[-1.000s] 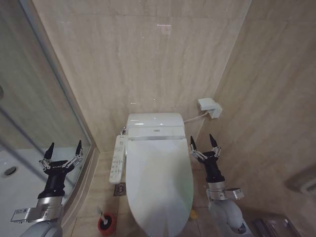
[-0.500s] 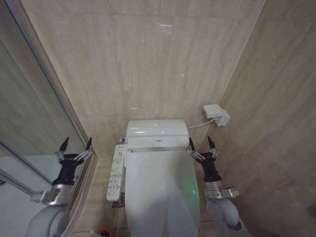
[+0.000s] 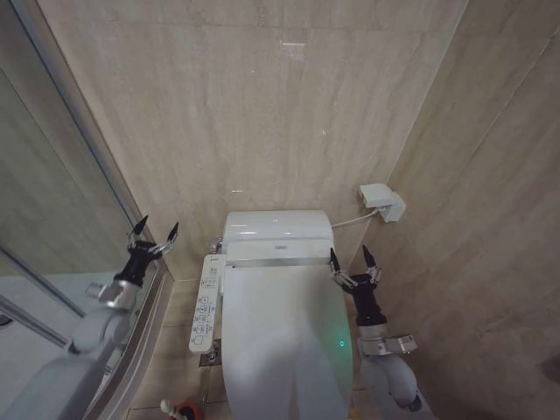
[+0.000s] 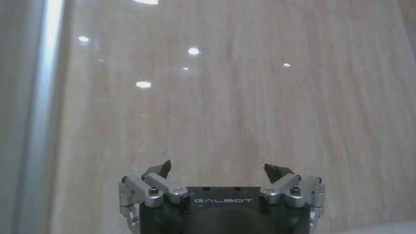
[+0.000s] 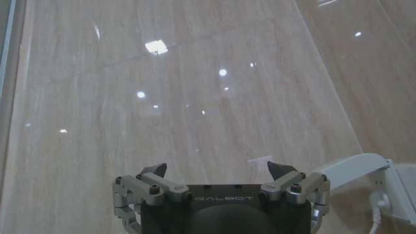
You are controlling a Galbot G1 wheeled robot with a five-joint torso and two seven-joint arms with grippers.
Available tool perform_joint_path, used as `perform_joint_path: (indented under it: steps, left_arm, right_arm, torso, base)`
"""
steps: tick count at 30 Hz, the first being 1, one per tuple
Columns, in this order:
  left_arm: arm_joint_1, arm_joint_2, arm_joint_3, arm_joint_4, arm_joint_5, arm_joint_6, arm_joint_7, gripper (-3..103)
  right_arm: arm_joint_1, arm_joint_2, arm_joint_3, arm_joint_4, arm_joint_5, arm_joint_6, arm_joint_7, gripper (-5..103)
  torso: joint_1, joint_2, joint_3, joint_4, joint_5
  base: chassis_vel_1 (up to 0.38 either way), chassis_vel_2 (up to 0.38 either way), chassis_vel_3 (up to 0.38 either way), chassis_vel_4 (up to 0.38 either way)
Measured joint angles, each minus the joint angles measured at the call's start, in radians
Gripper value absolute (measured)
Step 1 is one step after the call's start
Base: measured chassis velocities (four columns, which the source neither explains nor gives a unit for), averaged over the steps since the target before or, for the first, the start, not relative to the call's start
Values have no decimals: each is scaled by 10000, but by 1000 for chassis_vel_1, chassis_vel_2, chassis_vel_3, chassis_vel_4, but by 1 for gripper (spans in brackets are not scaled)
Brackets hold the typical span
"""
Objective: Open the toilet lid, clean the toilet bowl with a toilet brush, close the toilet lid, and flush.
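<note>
Left hand (image 3: 155, 232) has lowered and moved inward since a second ago, now up beside the glass shower partition (image 3: 52, 201), fingers spread, gripping nothing; the left wrist view shows the same spread fingers (image 4: 158, 169) pointed at the beige tiled wall (image 4: 247, 97). Right hand (image 3: 352, 258) is raised on the other side, just beside the toilet's rear unit, also spread and empty. Between them the toilet lid (image 3: 280, 337) lies shut over the toilet bowl (image 3: 278, 229), with the long button panel (image 3: 204, 302) along its left edge. Toilet brush (image 3: 166, 406) stands in its red pot (image 3: 185, 411) on the floor near the toilet's front left. White wall box (image 3: 381, 201) with a cable sits above the right hand.
</note>
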Motion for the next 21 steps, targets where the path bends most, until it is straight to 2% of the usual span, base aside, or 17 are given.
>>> perform_joint_path:
  steps: [2,5,6,7,10,11,13,14,15,18,19,21]
  left_arm:
    - [-812,-88,502,997,-112,-133,316,97]
    - [-1534,-399,914,1875,-201,-185,405,97]
    - [-1936,-655,1171,2343,-218,-221,534,92]
    - [-1936,-655,1171,2343,-218,-221,534,92]
    - [-2703,-1205,1724,3425,-127,-434,1074,92]
    - [-2703,-1205,1724,3425,-127,-434,1074,92]
    - [-3357,-1651,2062,4587,125,-746,1647,92]
    - [-3598,-1796,2168,5047,248,-855,1915,67]
    - [-3598,-1796,2168,5047,248,-855,1915,67]
    - [-4150,-1957,2415,6050,720,-1156,2862,67]
    - [-4150,-1957,2415,6050,720,-1156,2862,67]
    - [-4304,-1934,2444,6292,1064,-1256,3313,67]
  right_arm:
    - [43,23,5,-59,-38,0,-1,100]
    - [127,-5,16,-140,-83,0,-7,100]
    - [166,-39,43,-190,-86,1,-7,100]
    - [166,-39,43,-190,-86,1,-7,100]
    - [240,-101,115,-363,-86,15,-8,100]
    - [240,-101,115,-363,-86,15,-8,100]
    - [269,-102,136,-451,-67,31,-3,100]
    - [275,-100,133,-477,-52,31,-2,100]
    - [275,-100,133,-477,-52,31,-2,100]
    - [315,-92,120,-581,-31,57,-1,100]
    - [315,-92,120,-581,-31,57,-1,100]
    - [339,-82,110,-654,-22,88,-2,100]
  torso:
    - [0,0,0,5,-5]
    - [0,0,0,7,-2]
    - [0,0,0,3,-5]
    - [0,0,0,3,-5]
    - [0,0,1,1,-1]
    - [0,0,1,1,-1]
    - [0,0,0,-3,-1]
    - [0,0,0,1,-1]
    - [0,0,0,1,-1]
    - [1,0,0,2,-2]
    - [1,0,0,2,-2]
    - [0,-1,0,2,-1]
  base:
    - [0,0,0,0]
    - [0,0,0,0]
    - [0,0,0,0]
    - [0,0,0,0]
    - [0,0,0,0]
    - [0,0,0,0]
    - [0,0,0,0]
    - [0,0,0,0]
    - [0,0,0,0]
    - [0,0,0,0]
    - [0,0,0,0]
    - [0,0,0,0]
